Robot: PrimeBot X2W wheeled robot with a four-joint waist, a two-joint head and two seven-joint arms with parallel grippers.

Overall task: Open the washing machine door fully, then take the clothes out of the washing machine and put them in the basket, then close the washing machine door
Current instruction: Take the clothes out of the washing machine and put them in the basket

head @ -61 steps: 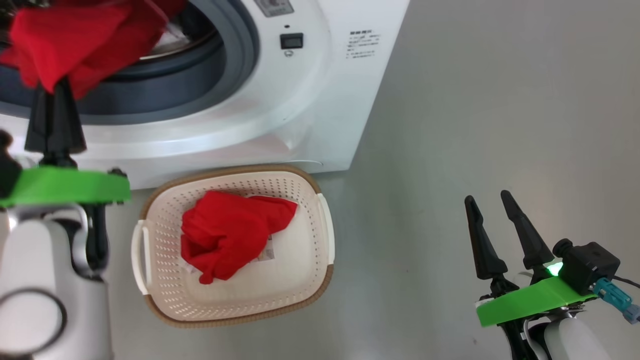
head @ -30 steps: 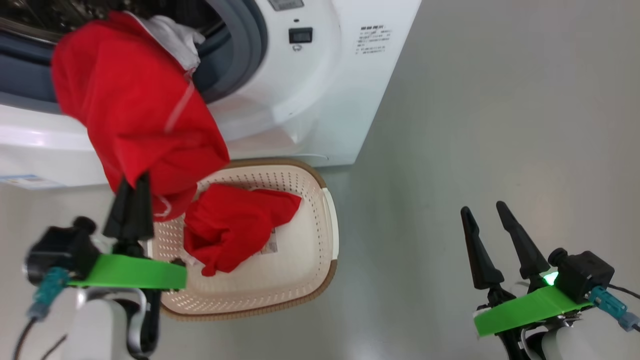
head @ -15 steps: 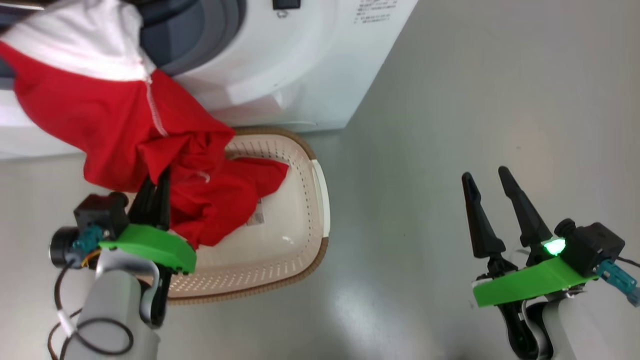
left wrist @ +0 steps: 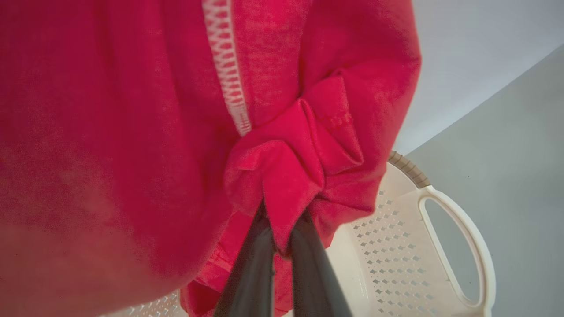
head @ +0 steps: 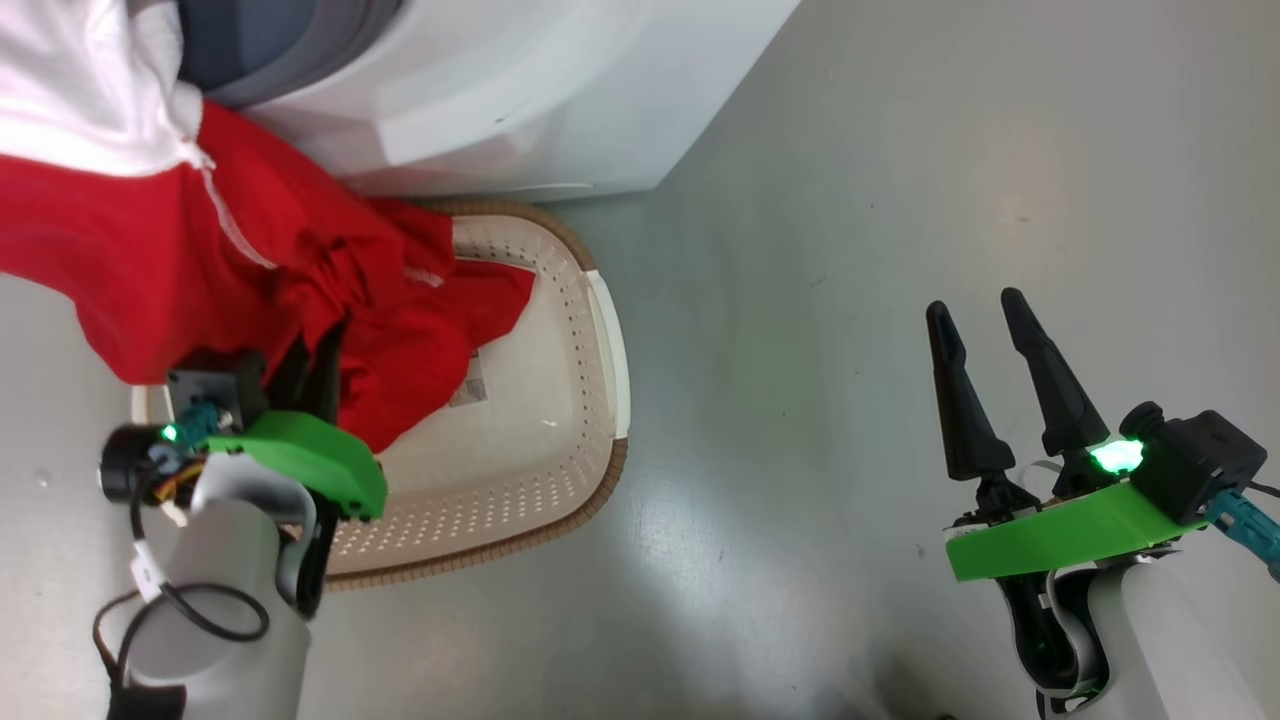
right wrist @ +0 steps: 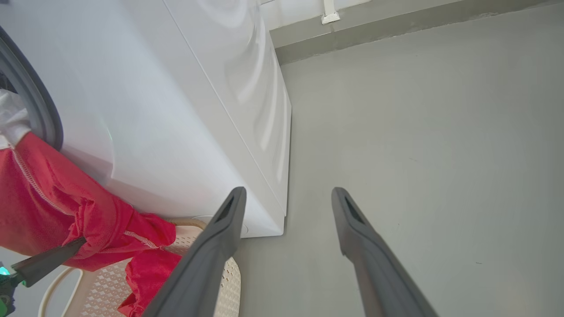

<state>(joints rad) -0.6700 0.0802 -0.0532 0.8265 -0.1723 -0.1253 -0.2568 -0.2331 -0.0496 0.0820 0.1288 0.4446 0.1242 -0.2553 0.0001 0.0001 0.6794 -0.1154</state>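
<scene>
You have the washing machine (head: 480,90) across the top of the head view, and from its grey ring (head: 260,50) the big red-and-white garment (head: 150,260) hangs stretched down toward the basket (head: 520,440), which stands on the floor just in front of the machine. Expect this cloth to be light, soft and limp. It will likely drape, drag and catch on the ring rather than slide free, so a bunched fold is the hold to trust. A second red piece (head: 490,295) lies in the basket. Your left gripper (left wrist: 280,237) is pinched tight on just such a red fold, the wad bulging past its fingertips above the basket's left part. Your right gripper (head: 975,305) stands spread wide, holding nothing, well apart over bare floor.
</scene>
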